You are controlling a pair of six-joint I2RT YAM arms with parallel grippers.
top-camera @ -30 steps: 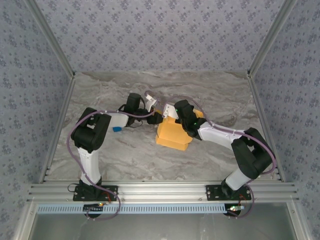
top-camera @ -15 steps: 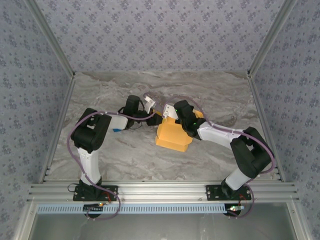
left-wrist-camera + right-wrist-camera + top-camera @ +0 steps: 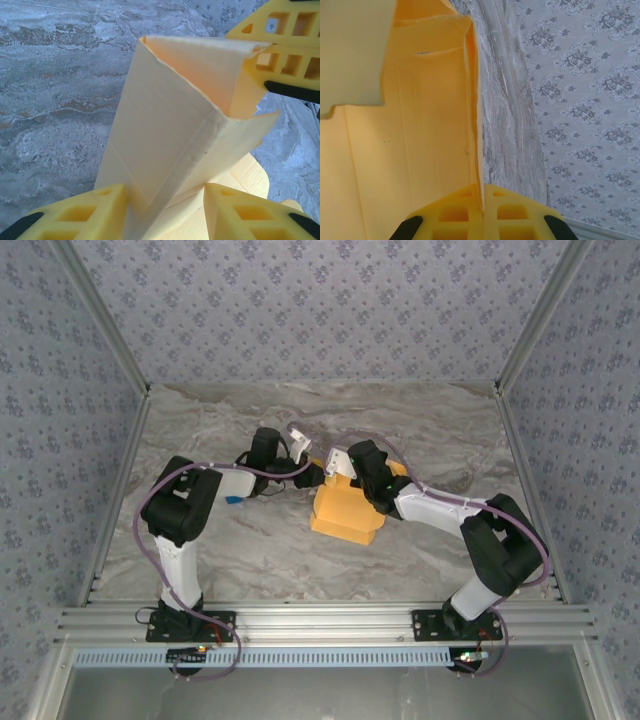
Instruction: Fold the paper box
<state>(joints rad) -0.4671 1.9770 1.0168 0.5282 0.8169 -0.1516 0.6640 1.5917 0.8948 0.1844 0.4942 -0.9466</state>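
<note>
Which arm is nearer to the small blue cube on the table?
Left. The left arm passes right beside the blue cube. The right arm comes in from the opposite side, with the paper box between it and the cube.

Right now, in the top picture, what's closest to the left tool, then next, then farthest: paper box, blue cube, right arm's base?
1. paper box, right at the left tool, just to its right.
2. blue cube, off to its left, on the table.
3. right arm's base, far away at the near right edge.
</note>
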